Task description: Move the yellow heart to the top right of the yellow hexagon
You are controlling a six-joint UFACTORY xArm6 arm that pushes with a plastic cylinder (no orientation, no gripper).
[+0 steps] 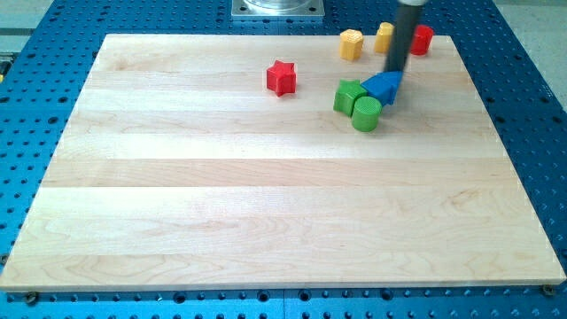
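Nearest, the wooden board (266, 204) lies bare. Farther back a green cylinder (366, 113) touches a green block (349, 95) and a blue block (383, 87). The tip (395, 71), a bare rod holding nothing, moves low just behind the blue block. A red star (281, 77) sits apart to the view's left. Farthest, the yellow hexagon (352, 43), the yellow heart (384, 37) and a red block (422, 39) line the top edge, the rod crossing between heart and red block.

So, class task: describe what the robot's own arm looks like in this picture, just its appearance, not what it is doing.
Only the end of the arm shows: a straight, dark grey, cylindrical rod entering from the view's top. It is plain, with no cables, markings or pincer visible. My tip is its lower end, beside the blue block. The rest of the arm is out of frame.
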